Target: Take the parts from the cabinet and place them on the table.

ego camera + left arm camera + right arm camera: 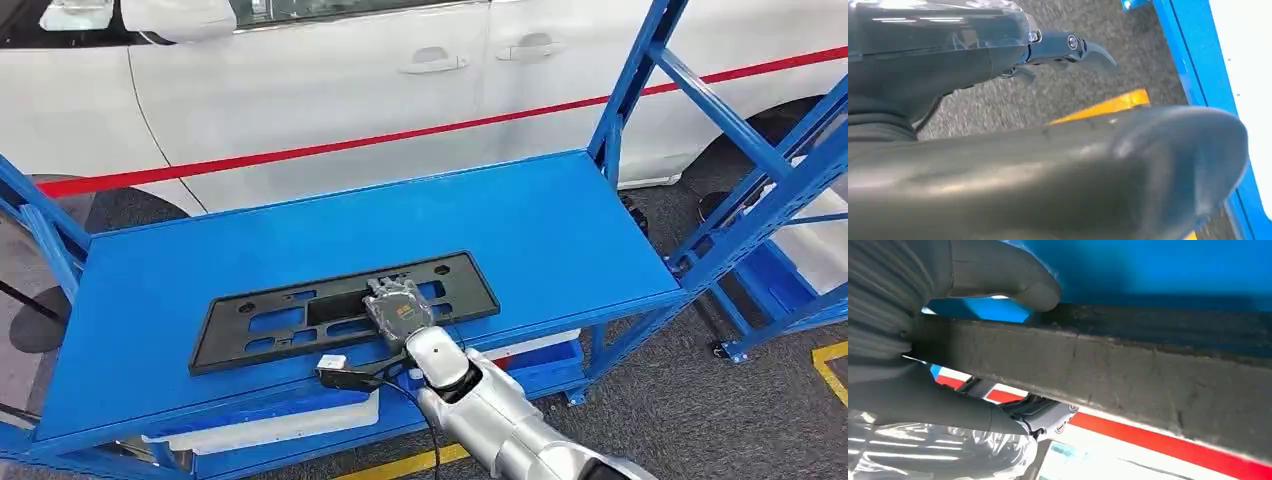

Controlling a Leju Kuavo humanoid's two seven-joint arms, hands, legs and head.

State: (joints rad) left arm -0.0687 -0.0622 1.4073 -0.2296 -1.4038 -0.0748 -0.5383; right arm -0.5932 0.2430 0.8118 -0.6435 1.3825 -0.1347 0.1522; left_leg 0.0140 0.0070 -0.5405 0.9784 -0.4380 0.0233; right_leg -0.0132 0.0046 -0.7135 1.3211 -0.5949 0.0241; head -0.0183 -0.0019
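Note:
A long black plastic frame part (280, 320) with several cut-outs is held with one edge raised off the top shelf of the blue cabinet (560, 230), close to its front edge. My right hand (398, 308) reaches in over the front edge and grips the near edge of the part. In the right wrist view the part's edge (1148, 385) runs between the thumb (1013, 280) and the fingers (998, 420), so the hand grips it. My left hand (973, 60) hangs over the grey floor beside the cabinet's blue frame, with a dark finger (1083, 50) stretched out and nothing in it.
A white car (330, 90) with a red stripe stands right behind the cabinet. Blue uprights and braces (760, 170) rise at the right. White parts (260, 430) lie on the lower shelf. A yellow line (400, 465) marks the grey floor in front.

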